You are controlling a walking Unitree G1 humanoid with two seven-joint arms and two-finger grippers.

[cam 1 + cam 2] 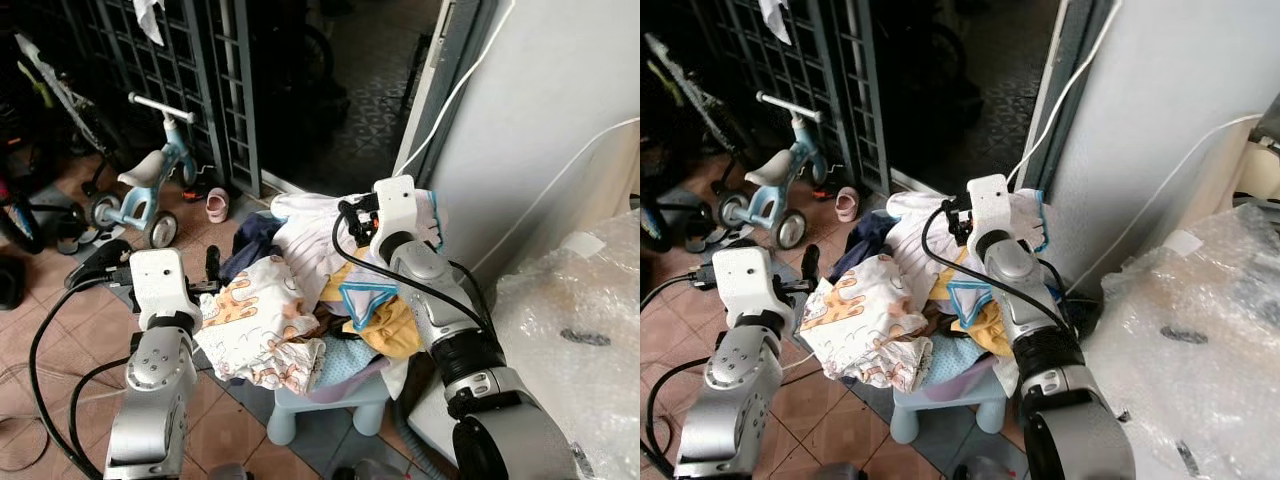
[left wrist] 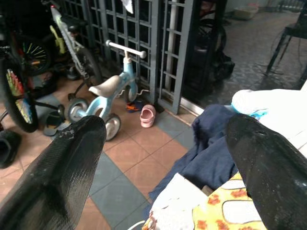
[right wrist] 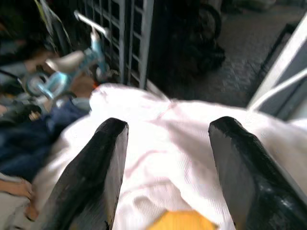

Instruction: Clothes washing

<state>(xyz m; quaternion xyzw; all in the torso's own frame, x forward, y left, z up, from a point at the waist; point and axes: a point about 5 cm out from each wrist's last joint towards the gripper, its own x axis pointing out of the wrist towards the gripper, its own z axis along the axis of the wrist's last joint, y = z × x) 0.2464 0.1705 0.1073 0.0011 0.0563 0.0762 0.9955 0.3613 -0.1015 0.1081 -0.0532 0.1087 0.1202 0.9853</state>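
Observation:
A pile of clothes (image 1: 300,300) is heaped on a small light-blue stool (image 1: 330,405). It holds a white cloth with orange prints (image 1: 255,320), a navy garment (image 2: 211,153), a yellow piece (image 1: 385,325) and a white garment (image 3: 163,158) on top. My left gripper (image 2: 165,127) hovers open at the pile's left side, near the printed cloth and the navy garment, holding nothing. Just above the white garment at the back of the pile, my right gripper (image 3: 169,125) is open with nothing between its fingers.
A child's light-blue balance bike (image 1: 150,185) and a pink shoe (image 1: 216,205) stand on the tiled floor by a metal gate (image 1: 200,60). Bicycles (image 1: 40,80) are at far left. A bubble-wrapped object (image 1: 580,330) and a white wall with cables (image 1: 540,120) are at right.

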